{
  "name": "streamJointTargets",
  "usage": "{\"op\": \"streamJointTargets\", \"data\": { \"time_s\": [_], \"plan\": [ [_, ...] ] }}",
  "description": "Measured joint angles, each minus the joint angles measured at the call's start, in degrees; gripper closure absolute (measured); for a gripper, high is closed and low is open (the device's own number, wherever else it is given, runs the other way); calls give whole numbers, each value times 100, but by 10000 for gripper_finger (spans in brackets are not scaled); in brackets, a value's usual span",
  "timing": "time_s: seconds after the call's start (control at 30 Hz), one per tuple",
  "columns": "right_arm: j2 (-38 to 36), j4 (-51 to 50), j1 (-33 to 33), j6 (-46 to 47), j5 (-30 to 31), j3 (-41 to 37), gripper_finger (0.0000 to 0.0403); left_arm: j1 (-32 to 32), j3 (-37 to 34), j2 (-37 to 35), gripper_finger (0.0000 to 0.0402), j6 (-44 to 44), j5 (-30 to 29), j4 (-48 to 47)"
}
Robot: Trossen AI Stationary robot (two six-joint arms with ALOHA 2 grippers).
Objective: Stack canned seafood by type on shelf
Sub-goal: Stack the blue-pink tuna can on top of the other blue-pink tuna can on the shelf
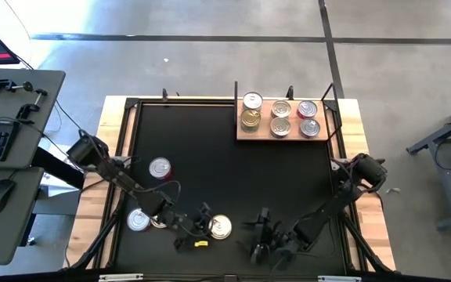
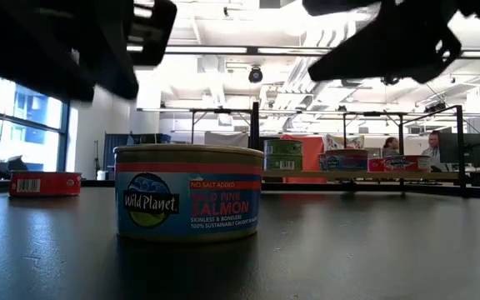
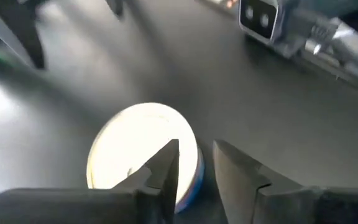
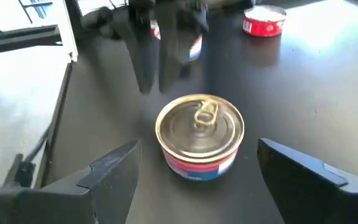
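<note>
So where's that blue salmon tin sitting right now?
The salmon tin sits on the black mat near the front edge, seen from above, between the left gripper and the right gripper, far from the wooden shelf.

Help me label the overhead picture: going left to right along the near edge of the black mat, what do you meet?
Silver-lidded can → left pincer → gold-lidded can → right pincer.

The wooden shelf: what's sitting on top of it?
On the wooden shelf sit six round tins with shiny lids, in three pairs. Whether more tins hide underneath them, the view from above cannot show.
</note>
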Motion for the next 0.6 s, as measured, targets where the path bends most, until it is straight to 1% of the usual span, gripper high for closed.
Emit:
{"op": "streamJointTargets", "data": {
  "time_s": [0.13, 0.23, 0.33, 0.43, 0.53, 0.6],
  "plan": [
    [0, -95, 4, -139, 83, 184, 94, 10, 69, 232, 294, 115, -91, -86],
    [0, -323, 4, -400, 83, 301, 94, 12, 69, 388, 299, 283, -283, -92],
    [-4, -613, 1, -1172, 81, 370, 94, 72, 74, 520, 319, 297, -353, -46],
    [-2, -763, -23, -1993, 17, 372, 94, 143, 86, 610, 351, 246, -354, 26],
    [-4, -732, -85, -2771, -226, 374, 94, 213, 86, 634, 388, 115, -372, 109],
    [-4, -745, -149, -3222, -466, 374, 94, 276, 80, 638, 396, -134, -370, 269]
  ]
}}
